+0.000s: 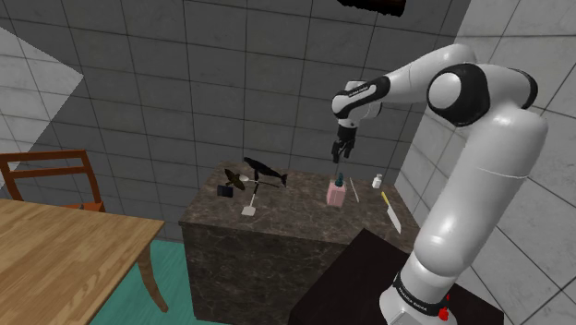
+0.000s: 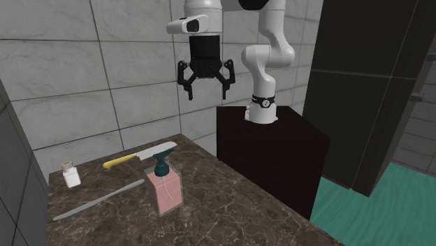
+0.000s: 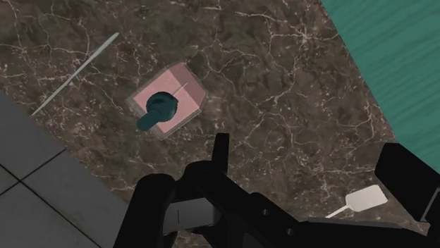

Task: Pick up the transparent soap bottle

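The soap bottle (image 2: 165, 189) is a clear square bottle of pink liquid with a dark teal pump, standing upright on the dark marble counter (image 2: 230, 210). My black gripper (image 2: 206, 93) hangs open well above it with nothing between its fingers. In the shoulder view the gripper (image 1: 342, 153) is almost straight over the bottle (image 1: 337, 191), with a clear gap between them. From the wrist view I look down on the bottle's pump top (image 3: 166, 106), which lies ahead of the fingers and apart from them.
Beside the bottle lie a yellow-handled knife (image 2: 140, 155), a long grey rod (image 2: 98, 199) and a small white shaker (image 2: 70, 175). A black whale-shaped figure and a white spatula (image 1: 249, 209) sit further along the counter. A wooden table (image 1: 65, 249) and chair (image 1: 51, 175) stand beyond.
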Robot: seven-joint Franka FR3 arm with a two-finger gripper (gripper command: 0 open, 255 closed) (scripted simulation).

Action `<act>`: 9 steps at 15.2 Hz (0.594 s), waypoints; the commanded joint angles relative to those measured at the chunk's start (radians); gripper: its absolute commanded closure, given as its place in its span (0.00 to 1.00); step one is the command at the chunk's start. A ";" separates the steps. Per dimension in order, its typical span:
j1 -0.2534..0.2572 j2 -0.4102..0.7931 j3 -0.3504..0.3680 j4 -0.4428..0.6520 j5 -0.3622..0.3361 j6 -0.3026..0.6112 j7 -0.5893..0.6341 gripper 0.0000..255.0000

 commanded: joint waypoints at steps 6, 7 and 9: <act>-0.084 0.282 -0.014 0.194 0.128 0.017 -0.142 0.00; -0.100 0.323 -0.011 0.228 0.144 0.015 -0.158 0.00; -0.134 0.404 -0.004 0.300 0.173 0.006 -0.188 0.00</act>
